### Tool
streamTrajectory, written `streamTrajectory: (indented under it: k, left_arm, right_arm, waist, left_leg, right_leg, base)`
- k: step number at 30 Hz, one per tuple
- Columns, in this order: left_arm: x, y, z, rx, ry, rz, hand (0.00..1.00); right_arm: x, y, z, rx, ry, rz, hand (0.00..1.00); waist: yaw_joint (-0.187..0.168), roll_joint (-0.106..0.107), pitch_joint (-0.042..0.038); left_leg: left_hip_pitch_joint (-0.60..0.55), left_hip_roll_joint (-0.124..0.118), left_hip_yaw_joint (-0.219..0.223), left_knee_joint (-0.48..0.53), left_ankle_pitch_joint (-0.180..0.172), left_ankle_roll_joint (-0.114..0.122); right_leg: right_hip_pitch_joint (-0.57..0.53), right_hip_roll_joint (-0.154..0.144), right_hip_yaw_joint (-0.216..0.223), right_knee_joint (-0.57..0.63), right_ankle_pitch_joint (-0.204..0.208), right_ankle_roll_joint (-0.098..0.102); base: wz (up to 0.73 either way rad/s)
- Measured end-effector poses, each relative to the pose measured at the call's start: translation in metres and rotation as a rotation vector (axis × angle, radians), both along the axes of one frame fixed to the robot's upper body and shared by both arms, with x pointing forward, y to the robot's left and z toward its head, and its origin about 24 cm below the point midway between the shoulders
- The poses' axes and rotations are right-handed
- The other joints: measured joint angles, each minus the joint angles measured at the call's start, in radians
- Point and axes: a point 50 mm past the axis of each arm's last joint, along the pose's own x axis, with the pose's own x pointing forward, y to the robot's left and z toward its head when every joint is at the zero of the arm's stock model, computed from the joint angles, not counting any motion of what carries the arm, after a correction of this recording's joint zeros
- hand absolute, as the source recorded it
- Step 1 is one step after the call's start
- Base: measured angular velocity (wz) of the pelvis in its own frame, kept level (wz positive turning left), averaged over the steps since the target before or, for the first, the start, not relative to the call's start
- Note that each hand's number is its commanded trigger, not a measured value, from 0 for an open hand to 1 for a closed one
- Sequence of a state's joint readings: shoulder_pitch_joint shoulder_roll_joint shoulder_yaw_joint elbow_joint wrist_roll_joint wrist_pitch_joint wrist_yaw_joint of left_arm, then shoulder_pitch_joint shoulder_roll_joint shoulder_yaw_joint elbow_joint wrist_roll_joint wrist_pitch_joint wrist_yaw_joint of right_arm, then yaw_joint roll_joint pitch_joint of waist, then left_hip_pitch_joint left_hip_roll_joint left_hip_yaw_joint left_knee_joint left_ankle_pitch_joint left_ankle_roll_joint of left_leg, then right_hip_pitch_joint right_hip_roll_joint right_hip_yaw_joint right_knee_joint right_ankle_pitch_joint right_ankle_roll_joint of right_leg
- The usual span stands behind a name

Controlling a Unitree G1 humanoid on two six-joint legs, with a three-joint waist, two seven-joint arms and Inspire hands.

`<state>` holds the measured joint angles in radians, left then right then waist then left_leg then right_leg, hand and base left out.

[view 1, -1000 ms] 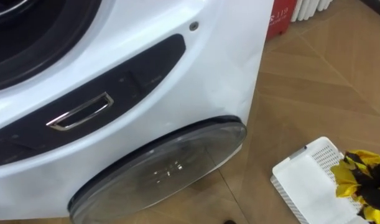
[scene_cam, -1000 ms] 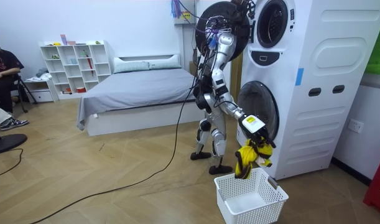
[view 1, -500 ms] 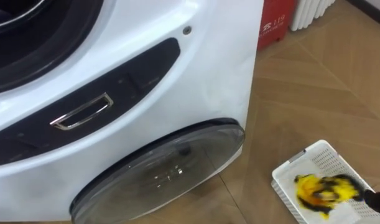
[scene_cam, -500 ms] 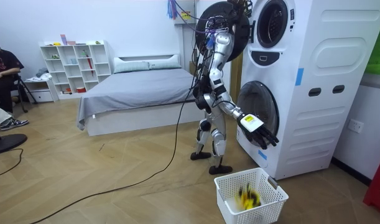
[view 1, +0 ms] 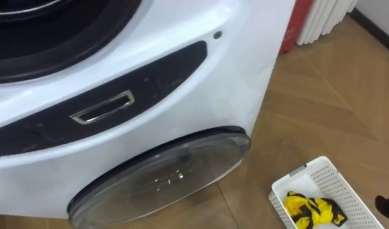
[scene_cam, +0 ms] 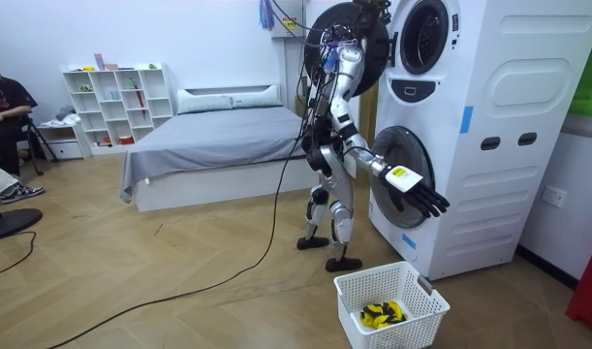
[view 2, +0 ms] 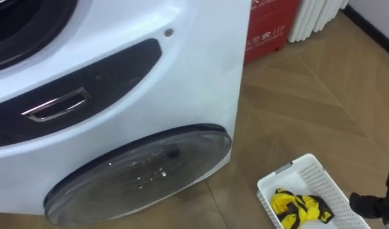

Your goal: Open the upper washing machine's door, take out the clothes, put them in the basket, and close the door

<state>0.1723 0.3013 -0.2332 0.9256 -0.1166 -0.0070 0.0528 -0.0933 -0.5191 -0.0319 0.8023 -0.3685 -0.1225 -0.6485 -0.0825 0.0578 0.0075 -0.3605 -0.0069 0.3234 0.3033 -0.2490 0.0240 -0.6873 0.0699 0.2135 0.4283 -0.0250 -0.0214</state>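
1 white washing machine [scene_cam: 489, 136] tower w/ 2 drums stacked, upper round door swung open, lower one shut. The lower door [view 1: 162, 175] is glass, low nr the floor. Robot stands at the machine's front. 1 white slatted basket [view 1: 344, 184] sits on the floor just beside the machine's front corner. Right hand [scene_cam: 419, 199] is out in front of the lower drum, fingers straight & spread, holding nothing. 1 yellow-black cloth [view 1: 311, 210] lies bunched in the basket, outside the machine.
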Motion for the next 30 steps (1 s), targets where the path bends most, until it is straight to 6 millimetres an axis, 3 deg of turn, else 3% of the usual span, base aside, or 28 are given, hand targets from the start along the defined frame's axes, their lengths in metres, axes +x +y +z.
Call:
streamTrajectory:
  k: [5,11,17,22,30]
  left_arm:
    - [-0.001,0.001,0.0,-0.003,0.002,0.011,0.0]
    - [-0.005,-0.001,-0.002,-0.013,0.011,0.016,0.0]
    - [-0.013,-0.011,-0.007,-0.033,0.023,0.034,0.0]
    - [-0.009,-0.024,-0.009,-0.065,-0.009,0.06,0.0]
    - [-0.013,-0.024,-0.011,-0.035,-0.007,0.102,0.0]
  right_arm:
    - [-0.002,0.009,-0.009,0.04,0.031,0.022,0.0]
    - [-0.019,0.028,-0.037,0.134,0.133,0.06,0.0]
    - [-0.061,0.059,-0.084,0.322,0.343,0.084,0.0]
    - [-0.083,0.089,-0.111,0.51,0.481,0.11,0.0]
    - [-0.105,0.112,-0.134,0.65,0.649,0.123,0.0]
  waist:
    - [0.008,0.001,-0.0001]
    - [0.012,0.007,-0.0011]
    - [0.04,0.002,-0.0002]
    - [0.065,-0.016,-0.0014]
    - [0.116,-0.054,-0.0014]
  left_leg:
    - [0.036,0.006,-0.006,-0.019,0.0,0.0]
    - [0.123,0.03,-0.051,-0.039,-0.008,-0.013]
    - [0.251,0.049,-0.113,-0.107,0.001,-0.027]
    - [0.33,0.06,-0.138,-0.123,0.003,-0.029]
    - [0.429,0.065,-0.166,-0.139,0.003,-0.029]
  right_leg:
    - [0.045,0.0,-0.013,-0.017,-0.004,0.003]
    - [0.154,0.003,-0.064,-0.054,-0.015,-0.018]
    - [0.299,0.014,-0.123,-0.12,-0.027,-0.033]
    - [0.414,0.007,-0.176,-0.179,-0.035,-0.031]
    - [0.568,-0.001,-0.226,-0.263,-0.038,-0.024]
  base:
    - [0.05]
    - [0.15]
    - [0.23]
    - [0.32]
    - [0.22]
